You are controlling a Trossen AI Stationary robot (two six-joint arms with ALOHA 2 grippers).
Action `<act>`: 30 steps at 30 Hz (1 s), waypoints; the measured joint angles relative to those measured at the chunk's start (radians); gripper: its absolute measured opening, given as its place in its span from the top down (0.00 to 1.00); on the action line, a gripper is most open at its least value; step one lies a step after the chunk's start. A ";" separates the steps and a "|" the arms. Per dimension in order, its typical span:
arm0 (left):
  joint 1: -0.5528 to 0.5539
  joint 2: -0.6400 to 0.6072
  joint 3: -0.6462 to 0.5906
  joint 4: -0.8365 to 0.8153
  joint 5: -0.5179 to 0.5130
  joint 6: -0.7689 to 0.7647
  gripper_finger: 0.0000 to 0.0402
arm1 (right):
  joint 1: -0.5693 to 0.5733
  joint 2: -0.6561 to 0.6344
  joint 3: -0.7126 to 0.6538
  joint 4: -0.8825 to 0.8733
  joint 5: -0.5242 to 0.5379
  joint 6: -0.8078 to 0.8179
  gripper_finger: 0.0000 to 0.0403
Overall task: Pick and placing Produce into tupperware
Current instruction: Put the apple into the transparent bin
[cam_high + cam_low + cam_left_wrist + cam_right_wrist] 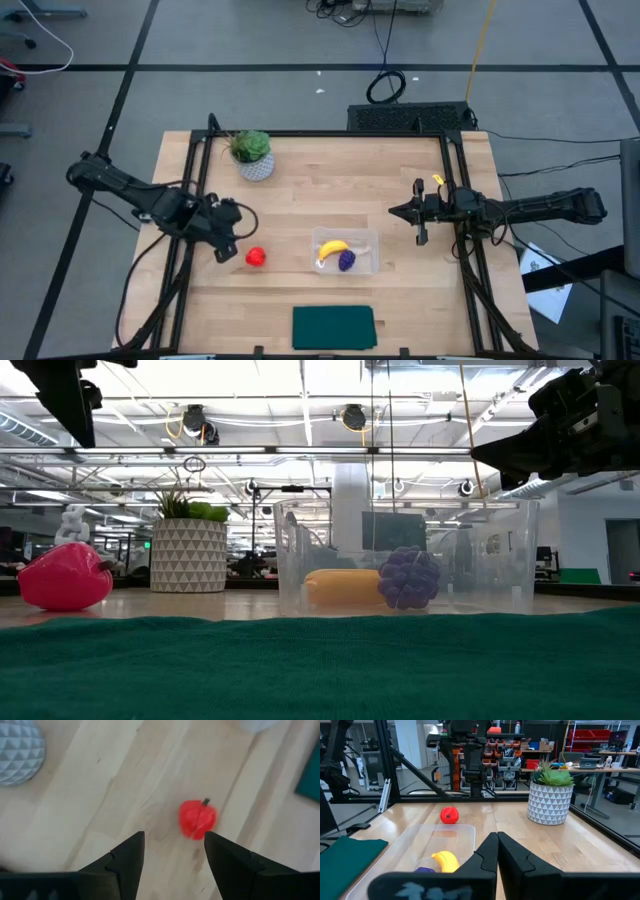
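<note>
- the round red toy fruit lies on the wooden table, apart from the clear shallow plastic tupperware, which holds the yellow banana and purple grape bunch.
- the left gripper, jaws parted and empty, hovers just beside the fruit, far nearer than the right gripper, which is closed and holding nothing.
- the fruit sits just ahead of the left fingers, toward the tupperware.

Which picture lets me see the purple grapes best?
The low view: the purple grapes show side-on, every bump clear, inside the clear box beside the banana. The high view shows them as a small purple dot. The right wrist view catches only a sliver behind its shut fingers. The left wrist view misses them.
</note>
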 joint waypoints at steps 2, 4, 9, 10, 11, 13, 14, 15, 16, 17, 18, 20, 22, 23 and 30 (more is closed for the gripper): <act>0.022 0.023 0.029 -0.035 0.025 0.024 0.47 | 0.000 0.000 0.000 0.000 0.000 0.000 1.00; 0.041 0.043 0.059 -0.044 0.049 0.048 0.47 | 0.000 0.000 0.000 0.000 0.000 0.000 1.00; 0.056 0.090 0.123 -0.059 0.071 0.102 0.47 | 0.000 0.000 0.000 0.000 0.000 0.000 1.00; 0.056 0.098 0.128 -0.064 0.070 0.106 0.47 | 0.000 0.000 0.000 0.000 0.000 0.000 1.00; 0.056 0.103 0.131 -0.073 0.070 0.108 0.47 | 0.000 0.000 0.000 0.000 0.000 0.000 1.00; 0.057 0.111 0.131 -0.083 0.069 0.112 0.47 | 0.000 0.000 0.000 0.000 0.000 0.000 1.00; 0.057 0.115 0.131 -0.084 0.068 0.115 0.47 | 0.000 0.000 0.000 0.000 0.000 0.000 1.00; 0.056 0.117 0.131 -0.087 0.064 0.114 0.47 | 0.000 0.000 0.000 0.000 0.000 0.000 1.00; 0.056 0.118 0.131 -0.092 0.060 0.110 0.47 | 0.000 0.000 0.000 0.000 0.000 0.000 1.00; 0.056 0.118 0.131 -0.096 0.057 0.108 0.47 | 0.000 0.000 0.000 0.000 0.000 0.000 1.00; 0.056 0.117 0.131 -0.097 0.056 0.107 0.47 | 0.000 0.000 0.000 0.000 0.000 0.000 1.00; 0.056 0.117 0.131 -0.097 0.055 0.109 0.47 | 0.000 0.000 0.000 0.000 0.000 0.000 1.00; 0.056 0.117 0.131 -0.097 0.056 0.109 0.47 | 0.000 0.000 0.000 0.000 0.000 0.000 1.00; 0.056 0.117 0.131 -0.097 0.055 0.110 0.47 | 0.000 0.000 0.000 0.000 0.000 0.000 1.00; 0.056 0.135 0.131 -0.065 0.056 0.140 0.47 | 0.000 0.000 0.000 0.000 0.000 0.000 1.00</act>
